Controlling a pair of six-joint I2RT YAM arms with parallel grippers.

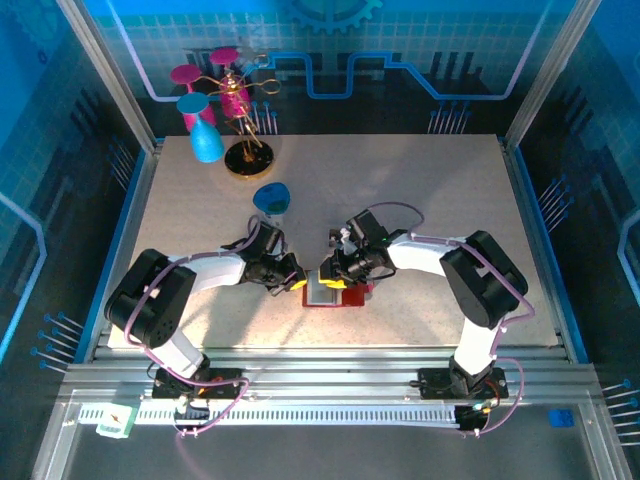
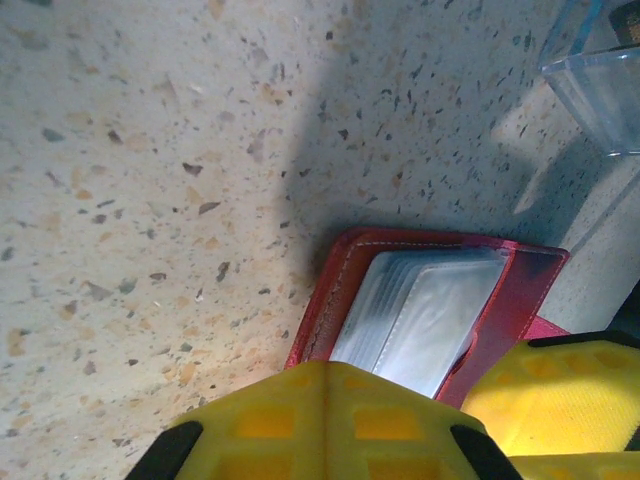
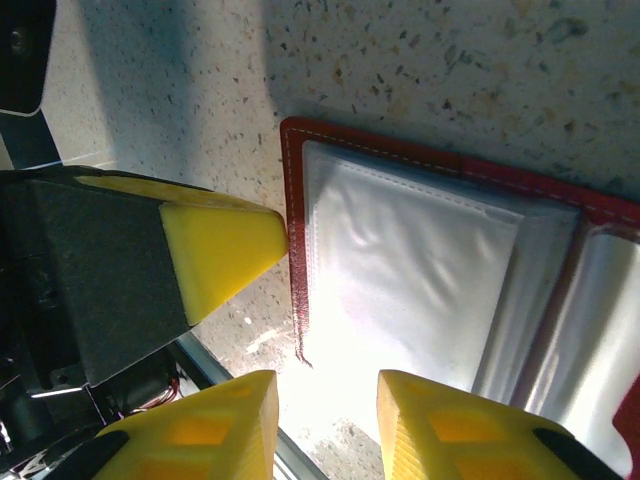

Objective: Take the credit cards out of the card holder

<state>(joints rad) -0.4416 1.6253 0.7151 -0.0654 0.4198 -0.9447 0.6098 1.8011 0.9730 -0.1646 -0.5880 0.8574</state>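
The red card holder [image 1: 345,296] lies open on the speckled table between both grippers. Its cloudy grey-blue pockets [image 2: 425,310] face up, framed by the red edge [image 3: 292,200]. I cannot make out any credit cards inside the pockets. My left gripper [image 2: 335,385] is shut, its yellow tips pressed together at the holder's left edge; one of its fingers [image 3: 225,250] touches the red rim. My right gripper [image 3: 325,405] is open, its two fingers apart over the brightly lit pocket sheet [image 3: 400,270] near the holder's corner. A right finger [image 2: 560,390] shows beside the holder.
At the back left a gold stand [image 1: 245,150] carries pink and blue glasses, and a blue cup [image 1: 270,197] stands on the table ahead of the left arm.
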